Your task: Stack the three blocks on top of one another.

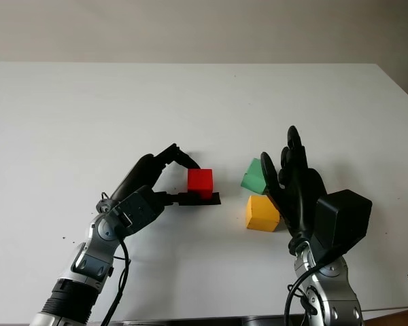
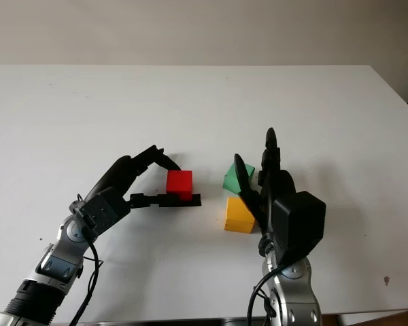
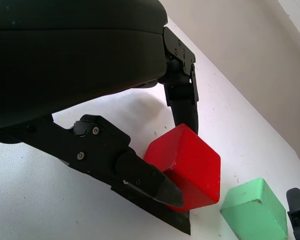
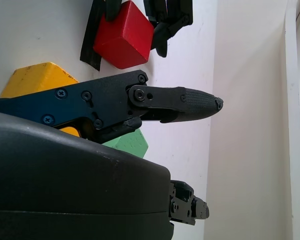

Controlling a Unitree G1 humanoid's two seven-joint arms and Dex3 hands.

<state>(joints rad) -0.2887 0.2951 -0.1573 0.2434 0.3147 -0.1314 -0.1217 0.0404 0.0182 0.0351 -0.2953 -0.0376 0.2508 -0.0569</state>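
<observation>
My left hand (image 1: 194, 182) is shut on the red block (image 1: 200, 180) at the table's middle, one finger (image 3: 182, 100) pressing its far side and the thumb (image 3: 140, 175) at its lower edge. The block's underside is hidden by the thumb, so I cannot tell if it touches the table. To its right, the green block (image 1: 253, 176) sits tilted against the far edge of the yellow block (image 1: 261, 213). Just right of those two blocks, my right hand (image 1: 281, 157) is open and upright, its thumb (image 4: 187, 102) reaching over the yellow block (image 4: 37, 80).
The white table (image 1: 190, 102) stretches wide to the back and left. A pale wall runs behind its far edge. The table's right edge lies well beyond my right hand.
</observation>
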